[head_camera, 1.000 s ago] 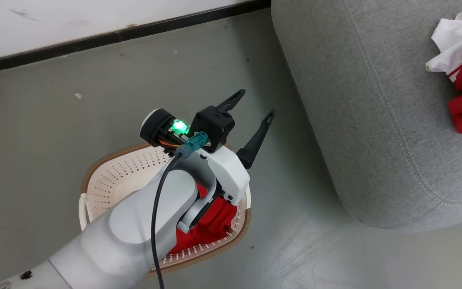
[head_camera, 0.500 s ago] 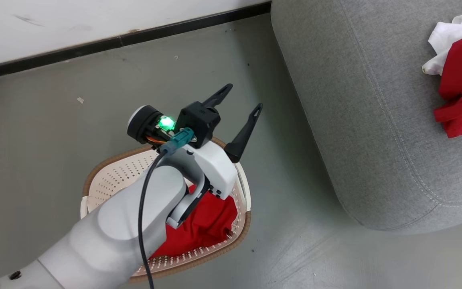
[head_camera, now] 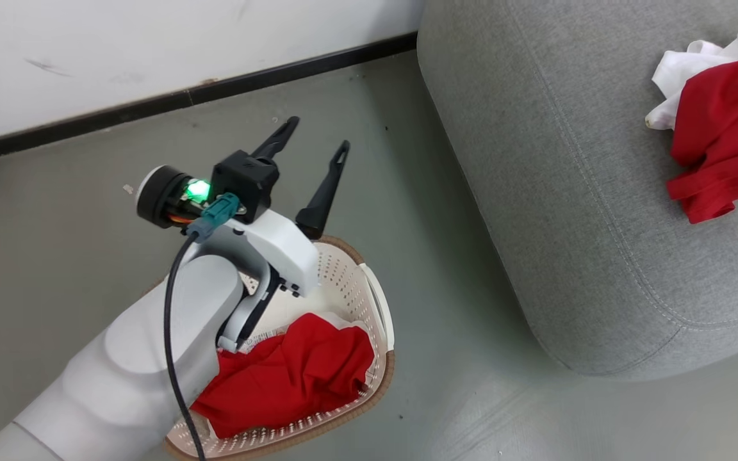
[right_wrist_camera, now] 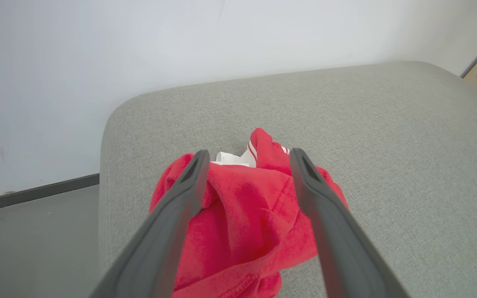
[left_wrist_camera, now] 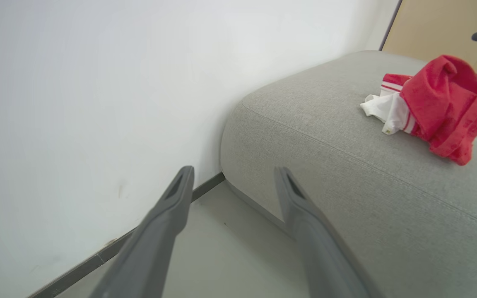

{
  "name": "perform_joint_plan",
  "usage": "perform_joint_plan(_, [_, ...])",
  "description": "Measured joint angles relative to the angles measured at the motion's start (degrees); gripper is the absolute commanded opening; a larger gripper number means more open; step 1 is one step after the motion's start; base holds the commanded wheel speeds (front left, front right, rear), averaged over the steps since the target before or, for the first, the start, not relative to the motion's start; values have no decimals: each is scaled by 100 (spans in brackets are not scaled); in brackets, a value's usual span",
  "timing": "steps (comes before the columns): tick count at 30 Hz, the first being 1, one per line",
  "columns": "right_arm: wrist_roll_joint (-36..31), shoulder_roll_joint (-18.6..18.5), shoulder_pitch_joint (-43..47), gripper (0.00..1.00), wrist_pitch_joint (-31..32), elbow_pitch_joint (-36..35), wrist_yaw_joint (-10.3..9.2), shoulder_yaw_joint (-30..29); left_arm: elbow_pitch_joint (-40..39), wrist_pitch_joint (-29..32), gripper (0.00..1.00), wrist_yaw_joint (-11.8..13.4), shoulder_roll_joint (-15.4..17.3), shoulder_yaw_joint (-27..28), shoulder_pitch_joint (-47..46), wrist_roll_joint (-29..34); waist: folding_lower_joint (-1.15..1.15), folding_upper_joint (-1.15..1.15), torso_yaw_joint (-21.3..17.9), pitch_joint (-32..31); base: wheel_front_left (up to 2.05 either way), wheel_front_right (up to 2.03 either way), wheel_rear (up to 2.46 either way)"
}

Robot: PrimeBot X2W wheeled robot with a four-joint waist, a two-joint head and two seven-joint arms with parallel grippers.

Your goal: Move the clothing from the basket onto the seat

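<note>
Two pincers were wide open and held nothing: the right pincer (right_wrist_camera: 249, 153) hung over the red clothing (right_wrist_camera: 242, 223) on the seat (right_wrist_camera: 387, 145), well in from its corner, so the left pincer (head_camera: 318, 133) likely needed to dip into the basket (head_camera: 343, 288) and pinch the other red piece (head_camera: 286, 378) deep.

Solid bright red clothing (head_camera: 292, 378) in basket (head_camera: 350, 288); second clothing heap (head_camera: 721, 141) on seat (head_camera: 567, 192) red with white part, thin red-and-white stripes at edge; basket cream-white, walls dotted with rows of small holes, rim brown, woven-look; seat mid grey, fine weave, paler stitched seam; floor (head_camera: 87, 211) dull grey-green; wall (head_camera: 151, 38) white; skirting (head_camera: 247, 82) black; left gripper (head_camera: 318, 133) black, arm (head_camera: 151, 346) white, green light (head_camera: 197, 189) and teal plug (head_camera: 215, 214) at wrist, cable (head_camera: 168, 339) black.
</note>
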Motion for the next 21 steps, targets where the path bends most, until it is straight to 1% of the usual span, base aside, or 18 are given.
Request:
perform_joint_plan(4, [-162, 7, 92, 100, -8, -420, 0, -121, 77, -49, 100, 79, 130, 122, 104, -11, 0, 0, -8, -126, 0, 0, 0])
perform_joint_plan(7, [-248, 32, 168, 100, -10, -771, 0, -180, 154, -107, 100, 183, 216, 287, 208, -111, 0, 0, 4, -225, 0, 0, 0])
perform_joint_plan(11, [-400, 211, 354, 100, -15, -1209, 0, -283, 226, -171, 100, 299, 330, 502, 417, -240, 0, 0, 47, -355, 0, 0, 0])
perform_joint_plan(12, [-488, 314, 453, 100, -15, -1386, 0, -310, 247, -204, 100, 333, 368, 603, 530, -301, 0, 0, 81, -417, 0, 0, 0])
perform_joint_plan(21, [-820, 736, 1010, 100, -16, -2030, 0, -423, 309, -260, 100, 546, 608, 1021, 1104, -545, 0, 0, 304, -697, 0, 0, 0])
